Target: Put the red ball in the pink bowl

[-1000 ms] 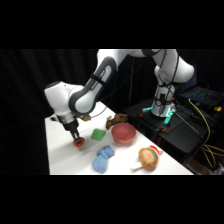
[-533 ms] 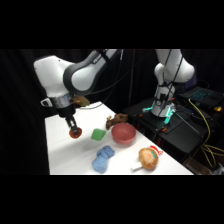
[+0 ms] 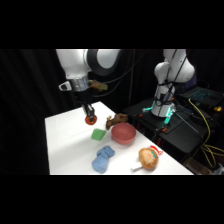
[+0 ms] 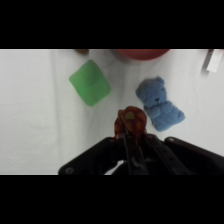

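The white worktop (image 3: 67,145) carries the pink bowl (image 3: 123,133), with a blue teddy (image 3: 103,159) and a green block (image 3: 97,134) near it. Beside the block hangs the pincer (image 3: 90,118), clamped on the red ball (image 3: 90,120).

Both views are soft and blurred throughout, with no crisp edges. In the side view the room behind is nearly black, while the white bench (image 3: 70,145) is brightly lit from above and close to washed out. A teal glow shines at the arm's base (image 3: 162,111). In the wrist view the bench surface glares white, faint grey shadows lie beside the green block (image 4: 90,82) and blue teddy bear (image 4: 159,104), and the dark gripper (image 4: 131,145) linkage is out of focus.
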